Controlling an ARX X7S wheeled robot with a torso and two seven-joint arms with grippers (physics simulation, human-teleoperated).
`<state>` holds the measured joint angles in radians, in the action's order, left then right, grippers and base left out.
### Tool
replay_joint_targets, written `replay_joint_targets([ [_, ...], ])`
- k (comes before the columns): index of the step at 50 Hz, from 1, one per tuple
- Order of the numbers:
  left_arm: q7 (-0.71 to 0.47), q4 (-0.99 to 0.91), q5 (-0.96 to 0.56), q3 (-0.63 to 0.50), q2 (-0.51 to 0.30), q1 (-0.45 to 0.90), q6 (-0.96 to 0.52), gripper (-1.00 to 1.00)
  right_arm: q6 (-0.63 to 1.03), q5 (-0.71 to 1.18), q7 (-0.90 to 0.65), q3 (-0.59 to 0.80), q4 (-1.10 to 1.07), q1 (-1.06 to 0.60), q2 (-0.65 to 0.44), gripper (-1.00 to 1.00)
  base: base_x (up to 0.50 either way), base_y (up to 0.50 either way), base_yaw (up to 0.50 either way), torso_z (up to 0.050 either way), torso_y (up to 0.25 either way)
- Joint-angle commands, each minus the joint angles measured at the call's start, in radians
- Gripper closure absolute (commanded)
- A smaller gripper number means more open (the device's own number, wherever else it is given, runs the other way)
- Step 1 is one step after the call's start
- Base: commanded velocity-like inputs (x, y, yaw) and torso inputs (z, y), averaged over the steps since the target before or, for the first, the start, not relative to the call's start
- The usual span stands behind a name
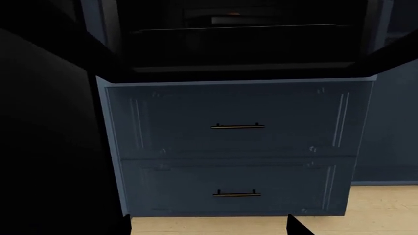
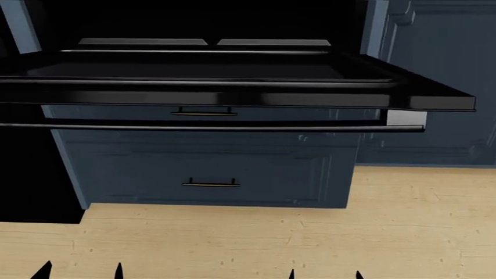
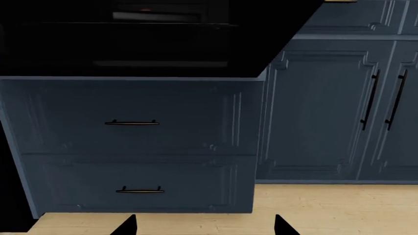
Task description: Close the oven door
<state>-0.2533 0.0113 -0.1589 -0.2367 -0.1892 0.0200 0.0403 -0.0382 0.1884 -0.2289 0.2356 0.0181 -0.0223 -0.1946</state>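
Note:
The oven door point(image 2: 232, 87) hangs open, a wide glossy black slab lying flat and jutting out towards me. Its long black bar handle point(image 2: 209, 126) runs along the front edge. From below, the door's dark underside fills the upper part of the left wrist view point(image 1: 242, 49) and of the right wrist view point(image 3: 130, 44). My left gripper point(image 2: 81, 272) point(image 1: 209, 227) and right gripper point(image 2: 326, 274) point(image 3: 203, 227) sit low over the floor, well under and in front of the door. Both are open with nothing between the fingers. Only their fingertips show.
Under the oven are two navy drawer fronts, an upper one point(image 2: 204, 112) and a lower one point(image 2: 211, 183), each with a small brass handle. Tall blue cabinet doors point(image 3: 326, 112) with black bar handles stand to the right. Light wooden floor point(image 2: 310, 238) lies below.

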Motion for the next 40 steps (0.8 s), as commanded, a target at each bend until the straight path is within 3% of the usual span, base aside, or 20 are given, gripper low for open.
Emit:
replay_joint_targets([
  [1,-0.003,0.006,-0.005,-0.005,-0.005,0.002,0.008,-1.0,-0.006,0.004,-0.003,0.006,0.008,-0.003,-0.003,-1.0,0.0,0.5,0.0,0.0,0.0],
  [13,-0.013,-0.008,-0.009,-0.01,-0.01,0.001,-0.004,-1.0,-0.015,0.016,-0.004,0.007,0.01,-0.003,-0.006,-1.0,0.0,0.48,0.0,0.0,0.0],
  [24,-0.018,0.001,-0.011,-0.016,-0.013,0.003,0.004,-1.0,0.004,0.029,-0.017,0.005,0.0,-0.003,-0.009,-1.0,0.02,0.0,0.0,0.0,0.0],
  [40,-0.025,-0.002,-0.014,-0.024,-0.019,0.004,0.004,-1.0,-0.007,0.032,-0.02,0.014,-0.001,-0.002,-0.016,-1.0,0.41,0.0,0.0,0.0,0.0],
])
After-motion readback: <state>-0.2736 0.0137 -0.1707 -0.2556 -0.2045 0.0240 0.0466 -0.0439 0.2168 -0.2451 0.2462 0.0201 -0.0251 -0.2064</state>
